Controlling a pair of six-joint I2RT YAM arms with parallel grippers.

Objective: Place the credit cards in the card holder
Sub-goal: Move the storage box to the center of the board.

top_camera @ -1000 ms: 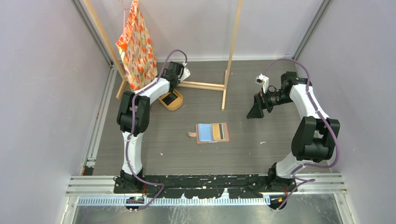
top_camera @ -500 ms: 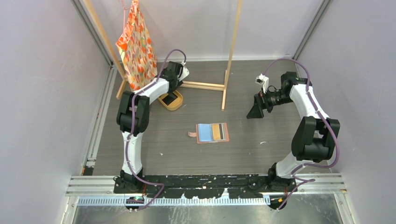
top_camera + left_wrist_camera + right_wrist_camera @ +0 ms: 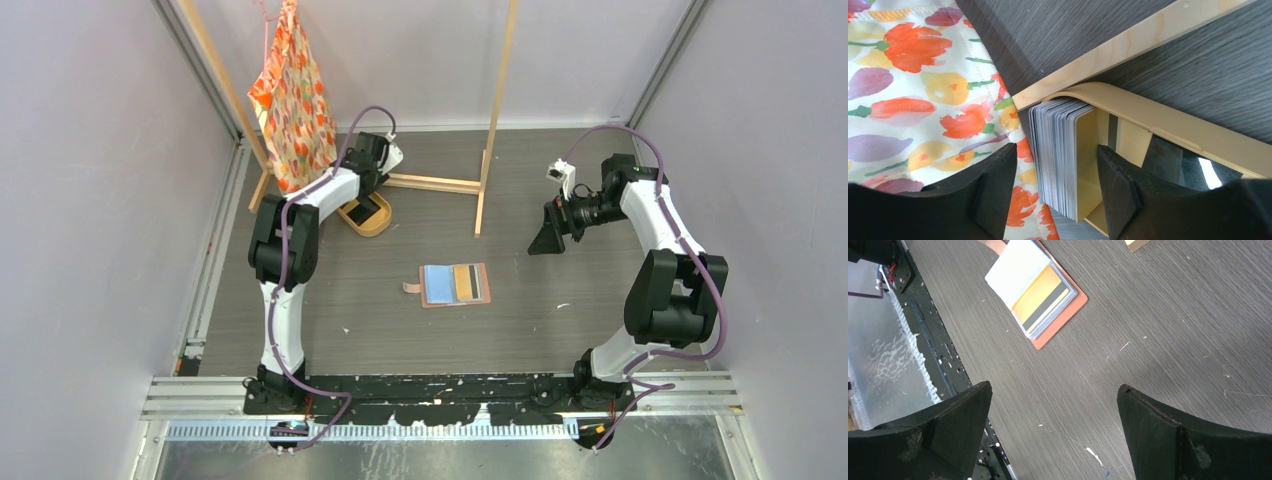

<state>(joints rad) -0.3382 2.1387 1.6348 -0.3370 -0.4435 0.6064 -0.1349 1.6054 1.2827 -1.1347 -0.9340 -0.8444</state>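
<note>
So the card holder [image 3: 455, 284] lies open flat in the middle of the surface [image 3: 560, 330], an orange card [image 3: 1040, 292] showing in its pockets, long side running left-right. A bit further out on the right, the right gripper [image 3: 1053, 387] hangs over bare surface with its jaws spread wide, nothing in them. The action's at the far left: the left gripper [image 3: 1056, 148] is the one right at the credit cards [image 3: 1053, 170], which stand on edge as a thick stack at one end of the tan tray [image 3: 1168, 125]. The card faces point at the fingers [image 3: 993, 190], so closing pinches across the stack. Jaws are parted and straddle it. I can see a gap on one side but can't tell on the other, so no grip as far as I can see. Flowered cloth [image 3: 913, 90] sits just beyond.
</note>
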